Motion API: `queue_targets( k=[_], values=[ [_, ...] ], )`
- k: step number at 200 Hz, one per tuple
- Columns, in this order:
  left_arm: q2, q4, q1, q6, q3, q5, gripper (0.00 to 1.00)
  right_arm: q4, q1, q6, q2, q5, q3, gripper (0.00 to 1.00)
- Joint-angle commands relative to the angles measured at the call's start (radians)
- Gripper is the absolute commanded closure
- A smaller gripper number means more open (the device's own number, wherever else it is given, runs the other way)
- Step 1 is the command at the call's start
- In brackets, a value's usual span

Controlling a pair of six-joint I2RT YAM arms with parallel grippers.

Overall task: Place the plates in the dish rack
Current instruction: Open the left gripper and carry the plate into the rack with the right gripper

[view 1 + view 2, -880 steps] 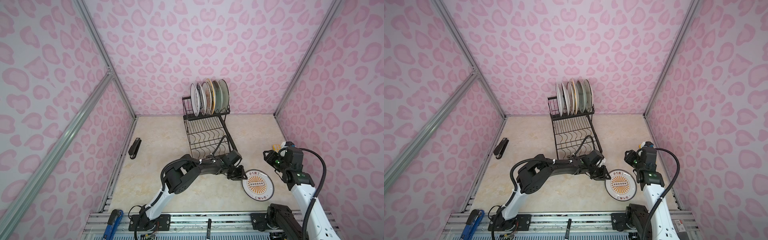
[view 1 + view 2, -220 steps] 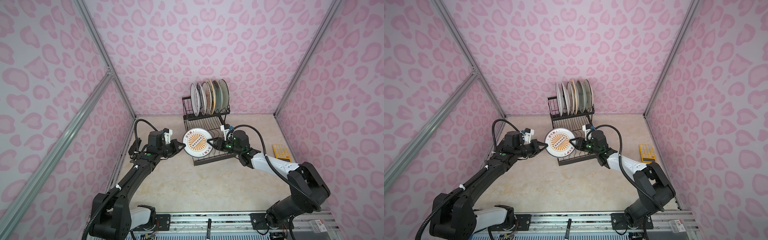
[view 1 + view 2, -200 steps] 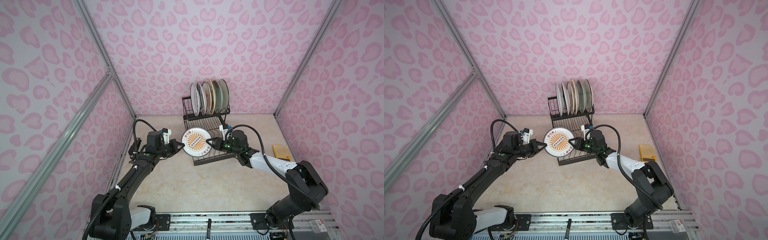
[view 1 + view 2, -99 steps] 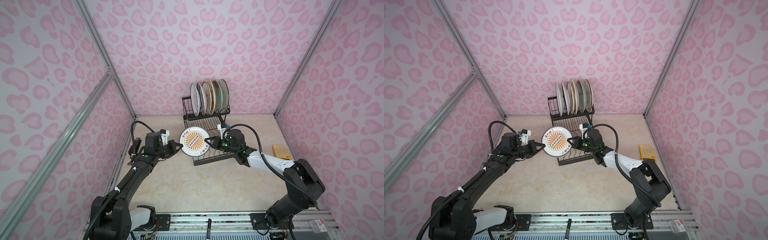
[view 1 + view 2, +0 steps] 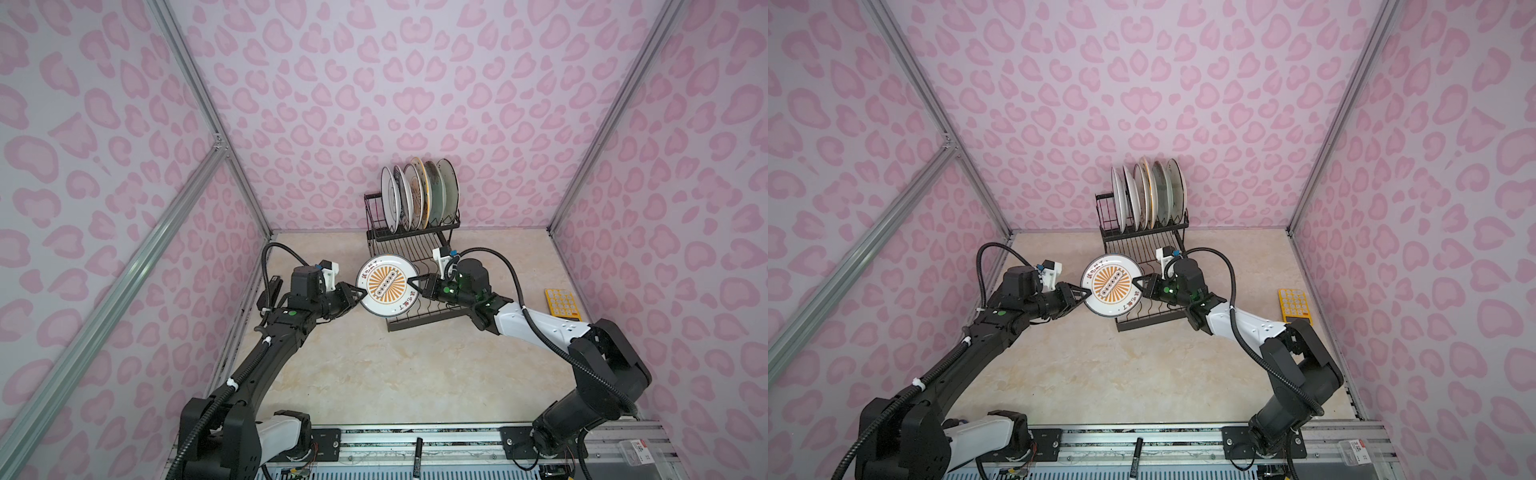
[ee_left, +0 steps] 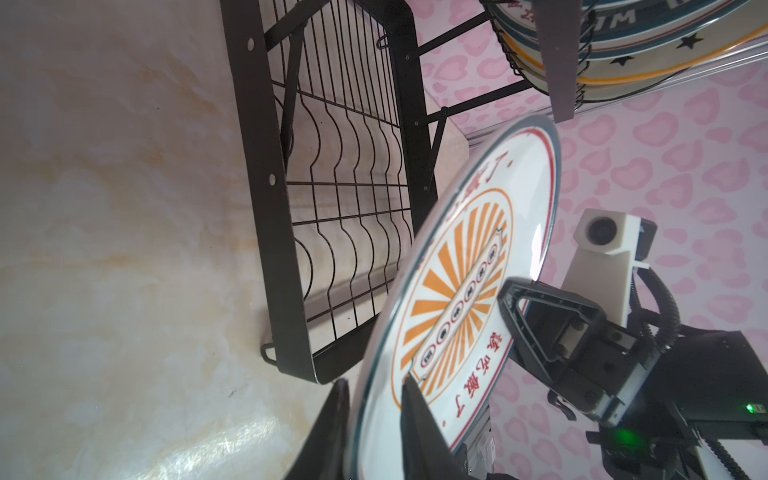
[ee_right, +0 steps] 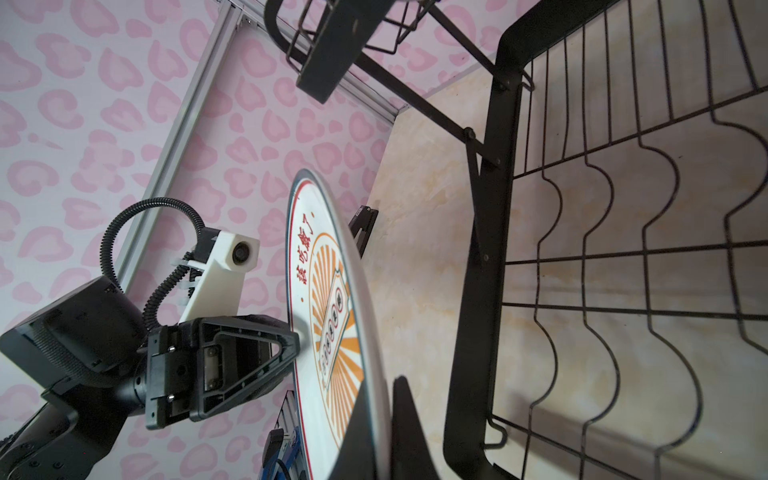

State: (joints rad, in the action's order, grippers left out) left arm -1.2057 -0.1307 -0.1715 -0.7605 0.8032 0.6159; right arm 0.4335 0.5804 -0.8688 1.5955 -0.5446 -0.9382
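Observation:
An orange-sunburst plate hangs almost upright over the front left corner of the black wire dish rack. My right gripper is shut on its right rim. My left gripper sits at the opposite rim, fingers apart on either side of the edge. Both wrist views show the plate edge-on beside the slotted lower tray. Several plates stand on edge in the raised upper tier.
A yellow calculator lies on the table near the right wall. A small black object rests against the left wall behind my left arm. A black marker lies on the front rail.
The plate has been lifted off the table and moved well left and back, carried between both arms. My right gripper has closed on its rim, and my left gripper's fingers have just parted.

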Motion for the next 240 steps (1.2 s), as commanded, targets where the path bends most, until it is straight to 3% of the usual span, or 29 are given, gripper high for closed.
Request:
queue_targets(
  k=[1,45,148,240],
  values=[
    [0.013,-0.01,0.001,0.021,0.015,-0.021,0.67,0.021,-0.001,0.027,-0.011,-0.002,0.007,1.0],
    [0.017,-0.021,0.0,0.028,0.02,-0.024,0.55,-0.003,-0.003,0.047,-0.034,0.037,0.018,1.0],
    [0.068,-0.129,0.003,0.062,0.03,-0.168,0.52,-0.185,-0.001,0.193,-0.212,0.261,0.011,1.0],
    [0.058,-0.067,0.002,0.043,-0.022,-0.131,0.52,-0.366,0.087,0.455,-0.259,0.521,-0.247,1.0]
  ],
)
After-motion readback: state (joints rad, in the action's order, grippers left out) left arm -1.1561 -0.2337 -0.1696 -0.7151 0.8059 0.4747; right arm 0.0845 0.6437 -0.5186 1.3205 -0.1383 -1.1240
